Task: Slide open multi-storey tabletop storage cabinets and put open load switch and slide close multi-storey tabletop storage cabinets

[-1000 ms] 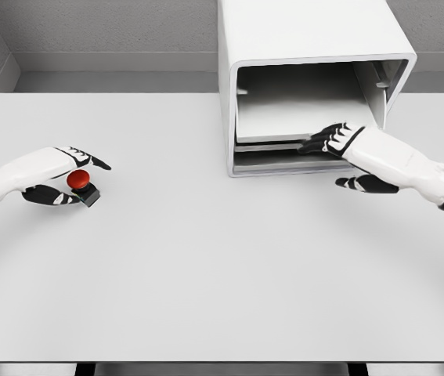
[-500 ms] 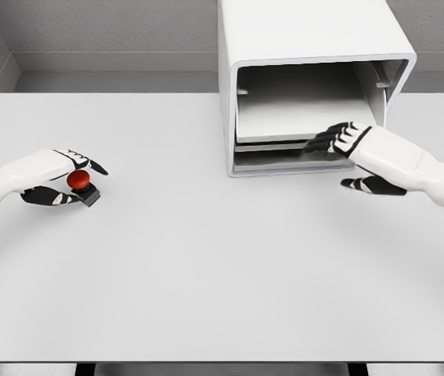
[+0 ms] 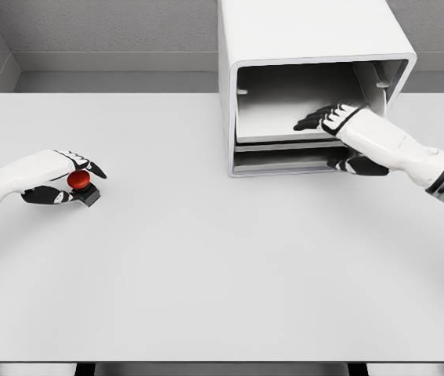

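The load switch [image 3: 80, 182], a red button on a small black base, sits on the table at the far left. My left hand [image 3: 81, 185] is closed around it, fingers over the button and thumb beneath. The white storage cabinet [image 3: 308, 35] stands at the back, right of centre, its front open. My right hand [image 3: 321, 143] reaches into it. Its straight fingers [image 3: 315, 119] lie flat on the upper tray [image 3: 276, 117]. The thumb [image 3: 356, 165] hangs in front of the lower drawer [image 3: 280, 160]. The right hand holds nothing.
The white table [image 3: 206, 258] spreads wide between the hands and toward the near edge. A grey wall runs behind the cabinet. Only the cabinet and the switch stand on the table.
My right hand rose from the lower drawer's front and pushed deeper into the cabinet, onto the upper tray. The left hand with the switch barely shifted.
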Robot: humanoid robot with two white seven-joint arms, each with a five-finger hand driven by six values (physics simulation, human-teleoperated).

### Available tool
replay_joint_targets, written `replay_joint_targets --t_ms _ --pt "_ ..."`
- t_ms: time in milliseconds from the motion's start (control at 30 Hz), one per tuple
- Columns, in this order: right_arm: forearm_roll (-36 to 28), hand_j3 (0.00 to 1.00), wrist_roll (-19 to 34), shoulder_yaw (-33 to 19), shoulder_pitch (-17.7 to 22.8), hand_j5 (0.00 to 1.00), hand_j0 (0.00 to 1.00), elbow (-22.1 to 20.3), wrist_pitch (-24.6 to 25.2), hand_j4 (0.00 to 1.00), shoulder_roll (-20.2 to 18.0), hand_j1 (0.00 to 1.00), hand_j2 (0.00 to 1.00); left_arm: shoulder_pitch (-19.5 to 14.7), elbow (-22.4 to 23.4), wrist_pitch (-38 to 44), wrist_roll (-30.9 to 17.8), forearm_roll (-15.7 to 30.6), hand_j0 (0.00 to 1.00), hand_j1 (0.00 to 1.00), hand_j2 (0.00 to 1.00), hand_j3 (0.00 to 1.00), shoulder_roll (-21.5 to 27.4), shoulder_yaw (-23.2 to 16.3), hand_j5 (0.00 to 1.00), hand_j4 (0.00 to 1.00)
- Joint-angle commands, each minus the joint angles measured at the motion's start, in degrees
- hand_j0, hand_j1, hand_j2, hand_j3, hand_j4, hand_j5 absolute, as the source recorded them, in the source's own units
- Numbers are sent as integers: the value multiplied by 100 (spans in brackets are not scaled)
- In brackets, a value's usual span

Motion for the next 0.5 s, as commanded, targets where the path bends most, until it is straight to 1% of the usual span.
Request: replay_joint_targets --t_ms 0,333,467 --pt "50 85 -6 131 0 85 85 135 10 85 44 85 85 0 -20 15 3 37 68 68 68 68 5 1 68 68" --pt "146 85 -6 280 18 85 85 179 10 85 36 85 85 9 -38 15 3 37 68 68 68 68 5 1 68 68" --pt "146 85 -6 271 53 85 85 144 10 85 18 85 85 9 -38 15 3 37 65 65 65 65 5 1 65 65"
